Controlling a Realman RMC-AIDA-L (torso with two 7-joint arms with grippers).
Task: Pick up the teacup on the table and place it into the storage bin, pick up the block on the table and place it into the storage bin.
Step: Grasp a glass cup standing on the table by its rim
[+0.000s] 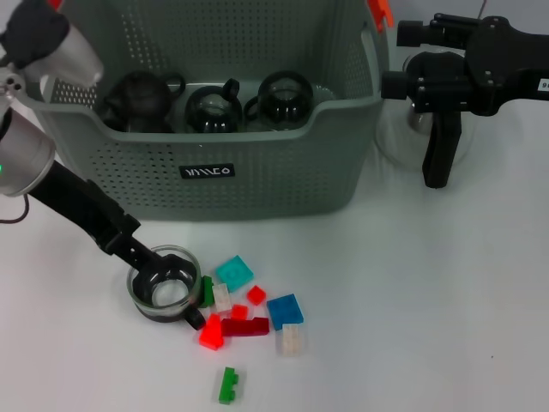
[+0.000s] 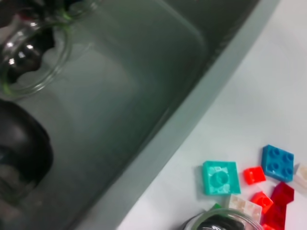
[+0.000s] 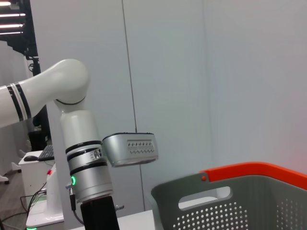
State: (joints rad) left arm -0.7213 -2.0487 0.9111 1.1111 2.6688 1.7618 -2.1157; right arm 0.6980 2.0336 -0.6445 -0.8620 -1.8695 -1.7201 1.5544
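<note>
A glass teacup (image 1: pixel 171 297) stands on the white table in front of the storage bin (image 1: pixel 283 163), a grey-green perforated basket with a black label. My left gripper (image 1: pixel 151 278) is down at the teacup's rim, on its left side. The cup's rim also shows in the left wrist view (image 2: pixel 217 220). Several small blocks lie just right of the cup: teal (image 1: pixel 233 273), blue (image 1: pixel 285 309), dark red (image 1: pixel 246 326), bright red (image 1: pixel 211 334), white (image 1: pixel 290 341) and green (image 1: pixel 227 385). My right gripper (image 1: pixel 437 94) is parked high beside the bin's right end.
Black-and-glass cups (image 1: pixel 210 110) lie in the bin. A glass vessel (image 1: pixel 403 137) stands right of the bin, below my right arm. The bin's orange-red handle top (image 3: pixel 249 171) shows in the right wrist view.
</note>
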